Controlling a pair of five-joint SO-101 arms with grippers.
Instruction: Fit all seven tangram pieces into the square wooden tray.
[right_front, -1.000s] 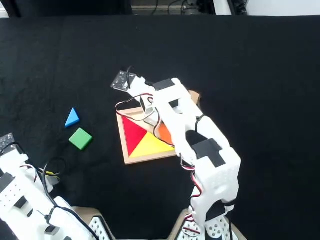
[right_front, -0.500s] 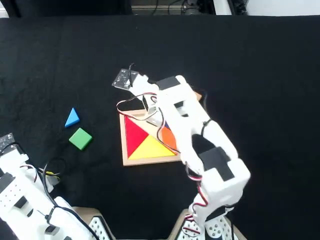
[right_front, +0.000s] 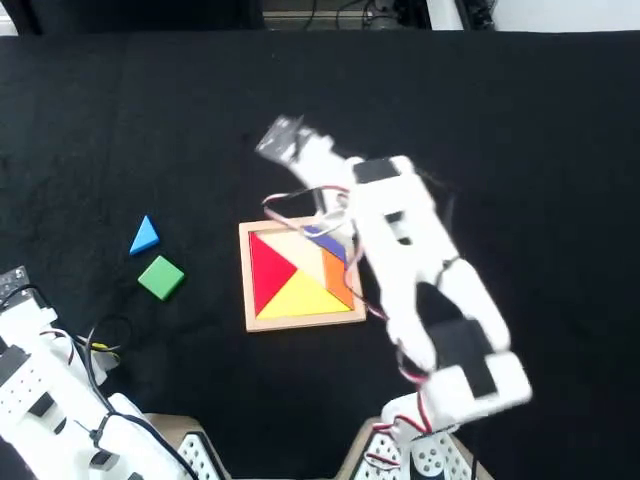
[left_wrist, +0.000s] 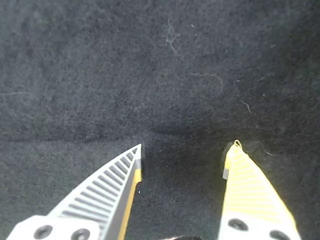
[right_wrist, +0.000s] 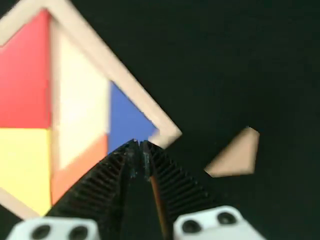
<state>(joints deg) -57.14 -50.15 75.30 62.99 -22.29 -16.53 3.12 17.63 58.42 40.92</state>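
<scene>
The square wooden tray (right_front: 246, 300) lies mid-table holding a red triangle (right_front: 268, 272), a yellow triangle (right_front: 300, 296), an orange piece (right_front: 336, 268) and a blue piece (right_front: 325, 240). Bare wood (right_wrist: 80, 110) shows between them. My right gripper (right_wrist: 138, 146) is shut with nothing in it, hovering over the tray corner by the blue piece (right_wrist: 125, 120). A tan triangle (right_wrist: 235, 152) lies on the cloth just beyond that corner. A small blue triangle (right_front: 145, 236) and a green square (right_front: 161, 277) sit left of the tray. My left gripper (left_wrist: 186, 147) is open over bare cloth.
Black cloth covers the whole table. The right arm (right_front: 400, 230) stretches over the tray's right side from its base at the near edge. The left arm (right_front: 40, 390) stays at the near left corner, away from the pieces.
The right arm has swung up and to the right, off the tray's far left part, uncovering the blue and orange pieces. The left arm has kept still.
</scene>
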